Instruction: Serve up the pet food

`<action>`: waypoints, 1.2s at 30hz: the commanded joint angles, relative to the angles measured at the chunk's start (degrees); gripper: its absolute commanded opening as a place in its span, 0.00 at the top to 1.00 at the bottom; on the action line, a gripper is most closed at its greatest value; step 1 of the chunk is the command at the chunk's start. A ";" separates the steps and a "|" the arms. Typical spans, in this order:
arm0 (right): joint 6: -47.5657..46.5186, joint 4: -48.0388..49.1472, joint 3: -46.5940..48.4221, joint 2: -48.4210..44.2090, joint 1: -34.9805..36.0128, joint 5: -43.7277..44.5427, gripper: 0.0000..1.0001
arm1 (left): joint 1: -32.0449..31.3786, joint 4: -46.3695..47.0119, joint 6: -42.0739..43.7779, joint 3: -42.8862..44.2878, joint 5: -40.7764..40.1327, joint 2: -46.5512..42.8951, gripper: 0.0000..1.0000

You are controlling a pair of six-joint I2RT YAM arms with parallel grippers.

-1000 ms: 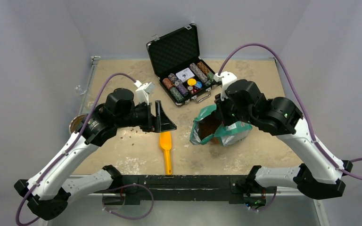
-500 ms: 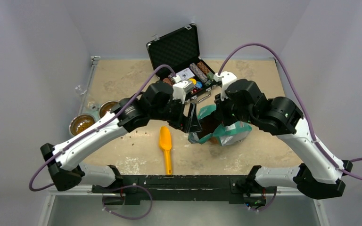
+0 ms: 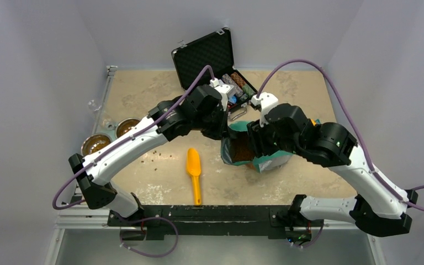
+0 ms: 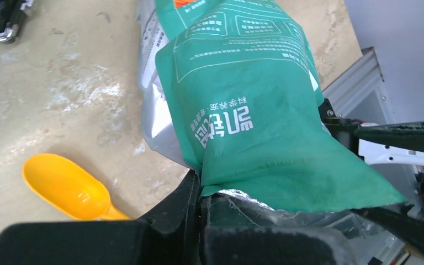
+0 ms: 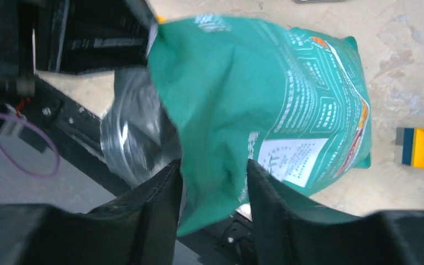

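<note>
- A metal bowl (image 3: 95,145) with brown contents and a 2nd bowl (image 3: 126,127) sit at the left edge of the table (image 3: 143,94), well apart from both grippers.
- Left gripper (image 3: 223,141): jaws closed tight on the left rim of the teal-green pouch (image 3: 270,161). Its wrist view shows the fingers (image 4: 182,210) pinching the teal wall and the foil lining together.
- A yellow scoop (image 3: 194,170) lies flat on the table, near the pouch on its left, with neither gripper on it.
- The pouch rests at mid-table with its mouth gaping. Seen from above, brown kibble (image 3: 244,148) fills the opening, directly between the 2 grippers.
- Right gripper (image 3: 252,144): jaws stand partly open astride the pouch's right rim, with a fold of teal wall between the fingers (image 5: 157,210). Whether the pads press that fold cannot be made out.
- Behind the arms, an open black case (image 3: 210,61) holds poker chips (image 3: 238,81).
</note>
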 commanded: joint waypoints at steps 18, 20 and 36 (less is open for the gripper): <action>-12.27 25.72 -14.85 -7.81 22.58 6.01 0.14 | 0.62 -14.47 -22.46 18.24 -20.33 -5.82 1.00; -12.63 26.10 -15.80 -7.69 23.13 7.68 0.14 | 0.69 -14.87 -22.68 18.75 -20.28 -5.83 1.00; -17.68 22.13 -15.68 -7.49 25.11 22.96 1.00 | 0.76 -16.69 -29.70 21.14 -40.63 -9.72 1.00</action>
